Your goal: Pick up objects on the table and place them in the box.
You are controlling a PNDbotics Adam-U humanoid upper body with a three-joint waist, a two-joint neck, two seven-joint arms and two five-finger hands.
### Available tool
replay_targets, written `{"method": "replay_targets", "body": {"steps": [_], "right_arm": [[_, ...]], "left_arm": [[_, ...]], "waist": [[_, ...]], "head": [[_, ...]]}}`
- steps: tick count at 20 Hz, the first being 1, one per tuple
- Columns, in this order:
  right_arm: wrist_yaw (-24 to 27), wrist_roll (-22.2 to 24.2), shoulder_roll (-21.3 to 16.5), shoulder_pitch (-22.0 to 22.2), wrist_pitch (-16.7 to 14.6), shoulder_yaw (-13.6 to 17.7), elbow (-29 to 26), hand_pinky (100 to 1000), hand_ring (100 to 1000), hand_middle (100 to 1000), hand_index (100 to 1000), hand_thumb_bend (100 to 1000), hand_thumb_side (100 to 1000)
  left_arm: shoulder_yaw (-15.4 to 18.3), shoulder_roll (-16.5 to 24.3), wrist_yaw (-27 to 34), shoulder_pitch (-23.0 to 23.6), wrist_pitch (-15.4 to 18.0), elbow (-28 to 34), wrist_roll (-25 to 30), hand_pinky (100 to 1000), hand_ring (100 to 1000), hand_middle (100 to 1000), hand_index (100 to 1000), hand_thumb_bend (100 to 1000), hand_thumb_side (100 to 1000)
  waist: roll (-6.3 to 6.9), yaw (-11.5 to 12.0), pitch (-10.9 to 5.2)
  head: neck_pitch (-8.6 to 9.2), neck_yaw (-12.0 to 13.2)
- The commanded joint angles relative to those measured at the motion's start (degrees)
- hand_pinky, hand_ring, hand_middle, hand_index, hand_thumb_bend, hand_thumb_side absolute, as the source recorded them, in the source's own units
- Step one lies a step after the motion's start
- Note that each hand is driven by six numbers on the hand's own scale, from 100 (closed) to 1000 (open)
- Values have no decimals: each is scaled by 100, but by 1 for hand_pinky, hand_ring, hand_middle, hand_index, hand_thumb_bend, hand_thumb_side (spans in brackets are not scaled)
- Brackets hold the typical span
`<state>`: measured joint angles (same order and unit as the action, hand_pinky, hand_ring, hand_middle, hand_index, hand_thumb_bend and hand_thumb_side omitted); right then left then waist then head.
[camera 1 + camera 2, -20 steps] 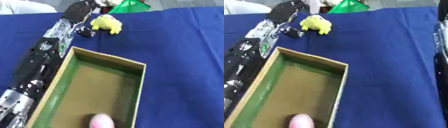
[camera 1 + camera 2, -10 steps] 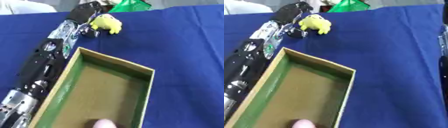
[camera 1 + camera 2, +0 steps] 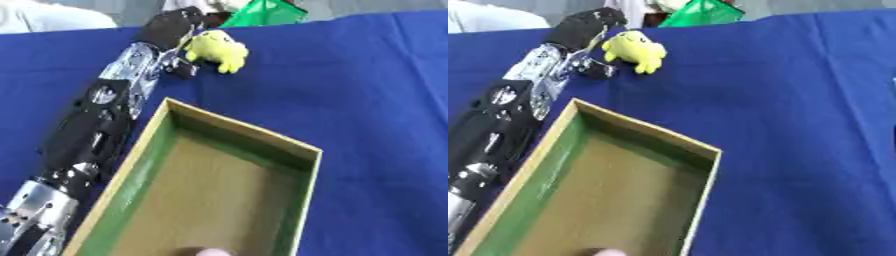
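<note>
A small yellow plush toy (image 3: pixel 217 48) lies on the blue cloth near the table's far edge. My left hand (image 3: pixel 169 28) lies against the toy's left side, its dark fingers reaching past the toy's far side and its thumb (image 3: pixel 181 69) on the near side, not closed around it. The left arm (image 3: pixel 96 130) runs from the lower left corner along the box's left wall. The open cardboard box (image 3: pixel 249 138), green inside its walls, fills the lower middle. A pale pink rounded thing (image 3: pixel 206 252) shows inside the box at the bottom edge. My right hand shows in no view.
A green object (image 3: pixel 265 12) stands just behind the toy at the table's far edge. Blue cloth (image 3: pixel 798 100) covers the table to the right of the box.
The box's far right corner has slid right and down in the picture, and the pink thing has sunk toward the bottom edge. My left hand stays beside the yellow toy.
</note>
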<state>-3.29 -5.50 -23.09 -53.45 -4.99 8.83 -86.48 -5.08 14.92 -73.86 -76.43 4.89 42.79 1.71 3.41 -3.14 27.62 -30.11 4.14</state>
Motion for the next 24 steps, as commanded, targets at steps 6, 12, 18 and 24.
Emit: {"method": "replay_targets", "body": {"steps": [6,12,18,24], "right_arm": [[66,68,-204,-147,-7,6,-17,748,920,649,840,773,1000],[94,70,-259,-142,-2,30,30,747,920,647,839,772,1000],[131,84,-290,-143,12,38,57,745,920,644,838,772,1000],[159,75,-335,-142,26,67,80,743,920,640,837,772,1000]], "left_arm": [[135,231,-59,-273,-149,-9,103,726,867,869,917,312,100],[123,252,-33,-308,57,-32,279,737,879,885,937,306,100],[114,259,-44,-287,368,-58,573,739,888,912,953,345,100],[99,272,-152,-287,610,-12,646,716,869,888,945,359,100]], "waist": [[25,-70,-73],[55,-122,-25],[76,-172,28],[90,-200,89]], "head": [[182,149],[242,187],[309,229],[356,242]]}}
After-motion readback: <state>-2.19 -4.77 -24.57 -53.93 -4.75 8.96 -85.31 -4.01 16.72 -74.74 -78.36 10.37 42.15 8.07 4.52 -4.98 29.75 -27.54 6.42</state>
